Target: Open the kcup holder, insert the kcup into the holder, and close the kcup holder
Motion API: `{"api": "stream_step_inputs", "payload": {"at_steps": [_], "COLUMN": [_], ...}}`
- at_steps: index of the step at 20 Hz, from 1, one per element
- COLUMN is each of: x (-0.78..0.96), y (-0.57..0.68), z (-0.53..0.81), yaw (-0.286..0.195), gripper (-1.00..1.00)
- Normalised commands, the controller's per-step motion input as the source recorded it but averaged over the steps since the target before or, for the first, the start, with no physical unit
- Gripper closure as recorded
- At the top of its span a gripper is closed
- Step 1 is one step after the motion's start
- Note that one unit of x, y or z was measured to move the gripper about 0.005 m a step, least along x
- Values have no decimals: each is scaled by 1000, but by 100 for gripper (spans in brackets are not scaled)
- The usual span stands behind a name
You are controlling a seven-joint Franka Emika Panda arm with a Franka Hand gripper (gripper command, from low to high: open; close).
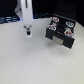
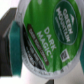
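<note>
The kcup (image 2: 47,30) fills the wrist view: a white pod with a green lid reading "Dark Magic", held between my fingers (image 2: 9,44). In the exterior view my gripper (image 1: 27,32) hangs just above the white table, shut on the kcup, which is barely visible there. It is well to the exterior view's left of the kcup holder (image 1: 61,14). The black holder has a drawer (image 1: 60,34) pulled out toward the camera, with round slots showing.
Several pods with reddish or dark tops (image 1: 55,21) sit in the open drawer's slots. The white table (image 1: 30,62) spreads in front. A dark background with blue edging runs along the back of the table (image 1: 7,19).
</note>
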Motion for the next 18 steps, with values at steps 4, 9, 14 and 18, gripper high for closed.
{"api": "stream_step_inputs", "payload": {"at_steps": [4,9,14,18], "x": [544,563,563,395], "y": [638,578,558,541], "z": [664,698,629,471], "yaw": [35,53,60,73], "gripper": [100,100,100,100]}}
